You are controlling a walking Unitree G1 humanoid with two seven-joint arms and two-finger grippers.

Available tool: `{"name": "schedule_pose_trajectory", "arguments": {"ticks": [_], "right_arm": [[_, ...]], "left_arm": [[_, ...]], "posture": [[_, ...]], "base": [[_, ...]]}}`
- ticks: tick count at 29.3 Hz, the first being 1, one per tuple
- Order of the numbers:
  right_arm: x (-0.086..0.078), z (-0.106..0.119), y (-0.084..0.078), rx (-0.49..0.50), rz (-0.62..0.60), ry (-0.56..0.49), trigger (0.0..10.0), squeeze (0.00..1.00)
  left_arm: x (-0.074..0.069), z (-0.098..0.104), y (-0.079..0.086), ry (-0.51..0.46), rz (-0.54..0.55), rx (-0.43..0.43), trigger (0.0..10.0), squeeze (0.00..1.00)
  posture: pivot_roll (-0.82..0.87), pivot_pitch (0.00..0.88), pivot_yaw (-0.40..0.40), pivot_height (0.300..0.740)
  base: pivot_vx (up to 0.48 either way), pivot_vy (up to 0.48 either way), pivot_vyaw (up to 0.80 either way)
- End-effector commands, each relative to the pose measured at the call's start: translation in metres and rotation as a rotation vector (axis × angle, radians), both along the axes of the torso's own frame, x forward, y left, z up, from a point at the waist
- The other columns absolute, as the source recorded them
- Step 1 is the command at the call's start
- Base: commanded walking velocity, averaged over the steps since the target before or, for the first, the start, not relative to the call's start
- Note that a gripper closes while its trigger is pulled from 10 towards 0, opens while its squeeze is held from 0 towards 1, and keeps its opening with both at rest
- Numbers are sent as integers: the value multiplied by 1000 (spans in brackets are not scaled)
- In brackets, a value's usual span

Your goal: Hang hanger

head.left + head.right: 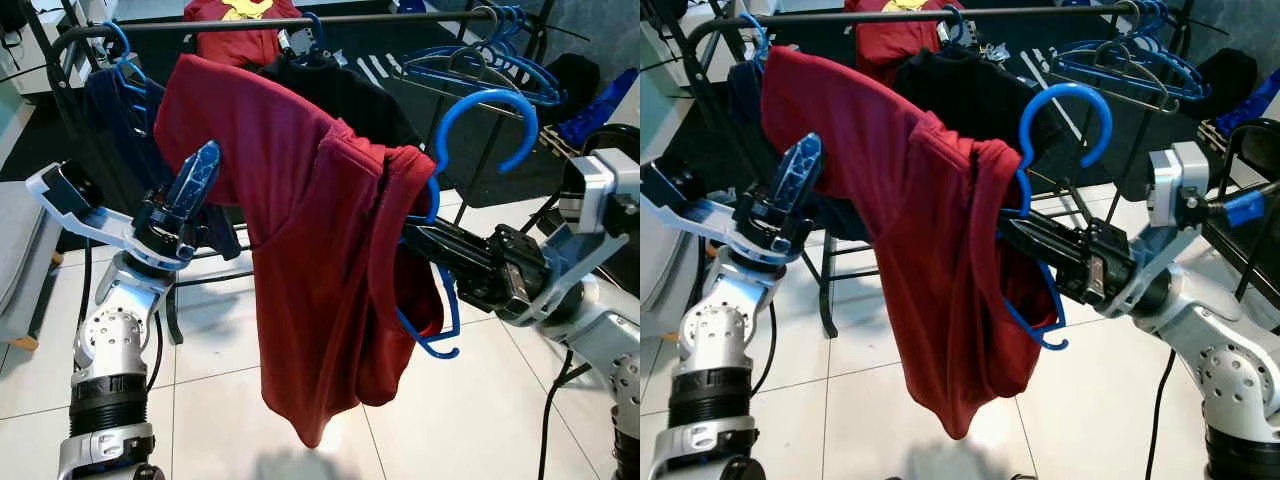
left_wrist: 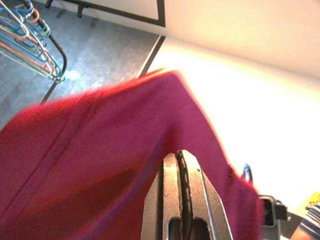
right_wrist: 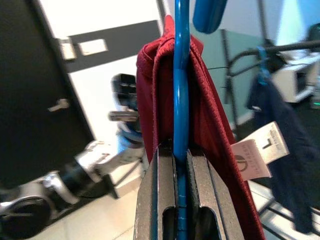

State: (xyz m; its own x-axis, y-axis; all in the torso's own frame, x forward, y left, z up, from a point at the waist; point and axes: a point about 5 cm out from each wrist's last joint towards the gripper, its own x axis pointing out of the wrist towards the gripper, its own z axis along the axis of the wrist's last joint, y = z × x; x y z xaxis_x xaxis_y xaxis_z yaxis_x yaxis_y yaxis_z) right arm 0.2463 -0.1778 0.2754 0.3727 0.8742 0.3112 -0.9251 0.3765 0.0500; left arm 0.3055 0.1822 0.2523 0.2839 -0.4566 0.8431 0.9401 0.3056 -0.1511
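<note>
The right gripper (image 1: 425,243), coming in from the right of the frame, is clamping its two black fingers on the blue hanger (image 1: 480,120); in the right wrist view the blue bar is running straight down between the closed fingers, with red cloth folded against it on both sides. The hanger's hook is curving up and over at the upper right of the head views, pointing toward the clothes rail (image 1: 330,20) but well below it and not yet on it.

The red shirt (image 1: 300,250) is draping from the hanger across the middle of the frame, its hem hanging toward the tiled floor (image 1: 220,400) at the bottom. A white size tag (image 3: 260,150) is sticking out beside the cloth.

The left gripper (image 1: 195,185), at centre left, is lying against the shirt's far shoulder with its fingers pressed together. Whether any cloth is pinched between them I cannot tell; it appears to be in front of the fabric.

Along the top of the frame the rail is already carrying a dark garment (image 1: 340,90), a navy one (image 1: 110,120) at upper left, and a bunch of spare blue hangers (image 1: 490,60) at upper right.

The step in hand seems to be getting the hanger into the shirt. The next move probably calls for getting the hanger's free end into the shirt's other shoulder.
</note>
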Motion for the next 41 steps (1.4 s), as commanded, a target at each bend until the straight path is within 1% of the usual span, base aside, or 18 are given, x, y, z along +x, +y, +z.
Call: {"name": "schedule_pose_trajectory", "arguments": {"ticks": [1,4,7,8,9,10,11,13,15,19,24,26,29,31,32,33,37,41], "right_arm": [[1,1,-4,-1,-37,-20,0,0],[3,-2,-12,-5,-88,-9,0,0],[1,-1,-13,7,-86,-12,0,0],[0,2,-12,24,-73,-23,0,0],[-3,6,-10,46,-51,-38,0,0],[-3,6,-10,46,-51,-38,0,0],[-8,15,-7,82,-3,-68,0,0],[-8,15,-7,82,-3,-68,0,0],[-15,25,-3,117,64,-101,0,0],[-18,28,-1,127,86,-112,0,0],[-23,34,4,133,155,-128,0,0],[-23,33,4,131,164,-127,0,0],[-23,33,4,131,163,-126,0,0],[-23,33,4,137,169,-121,0,0],[-23,33,4,137,169,-121,0,0],[-24,33,5,143,175,-115,0,0],[-24,29,9,150,191,-89,0,0],[-25,25,15,160,213,-64,0,0]], "left_arm": [[1,1,5,4,12,-8,0,0],[2,1,8,11,21,-11,0,0],[3,-1,8,22,22,-1,0,0],[6,-5,7,50,22,19,0,0],[10,-12,4,99,10,49,10000,0],[10,-12,4,99,10,49,10000,0],[15,-24,1,168,20,92,10000,976],[15,-24,1,168,20,92,10000,976],[15,-28,2,183,18,93,10000,1000],[15,-28,2,183,14,87,10000,1000],[14,-24,7,153,6,54,10000,1000],[12,-20,12,124,-8,15,10000,1000],[11,-18,14,116,-14,1,10000,1000],[4,-14,26,58,-80,-91,10000,1000],[4,-14,26,58,-80,-91,10000,1000],[0,-14,29,34,-104,-126,10000,1000],[-6,-10,29,-15,-129,-177,10000,1000],[-7,-5,25,-42,-141,-182,10000,1000]], "posture": [[-47,167,30,740],[-47,169,31,740],[-48,170,32,740],[-49,169,34,740],[-51,168,36,740],[-51,168,36,740],[-51,167,37,740],[-51,167,37,740],[-54,165,35,740],[-54,165,35,740],[-56,161,29,740],[-56,161,29,740],[-56,161,29,740],[-54,161,28,740],[-54,161,28,740],[-54,161,28,740],[-55,165,24,740],[-56,164,23,740]], "base": [[0,0,0],[0,0,0],[0,0,0],[0,0,0],[0,0,0],[0,0,0],[0,0,0],[0,0,0],[0,0,0],[0,0,0],[0,0,0],[0,0,0],[0,0,0],[0,0,0],[0,0,0],[0,0,0],[0,0,0],[0,0,0]]}}
